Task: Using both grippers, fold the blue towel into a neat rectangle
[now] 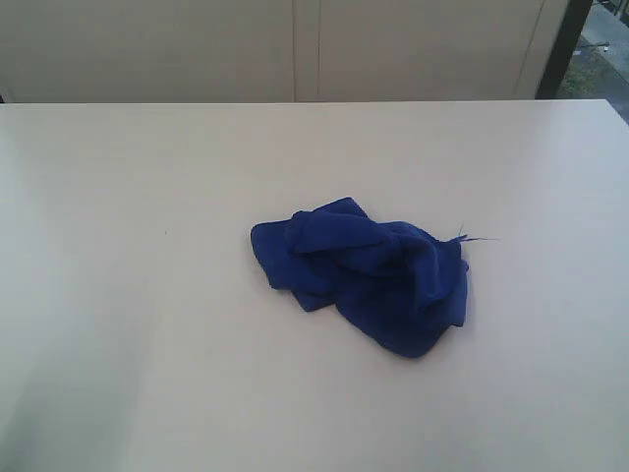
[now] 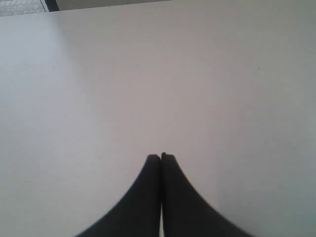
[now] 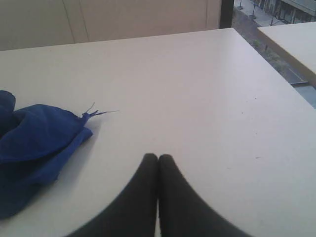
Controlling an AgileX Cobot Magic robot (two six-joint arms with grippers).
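The blue towel [image 1: 369,275] lies crumpled in a heap a little right of the table's middle, with loose threads sticking out on its right side. Neither arm shows in the exterior view. In the left wrist view my left gripper [image 2: 161,157] is shut, its black jaws pressed together over bare table, and no towel shows there. My right gripper [image 3: 158,158] is shut too, holding nothing. The blue towel [image 3: 37,140] lies off to one side of it, apart from the jaws, with its frayed threads [image 3: 96,112] pointing out over the table.
The white table [image 1: 147,197] fills most of each view. A pale panelled wall [image 1: 295,49] stands behind its far edge. A dark post [image 1: 565,44] rises at the far right corner. A second table [image 3: 294,44] shows beyond the edge in the right wrist view.
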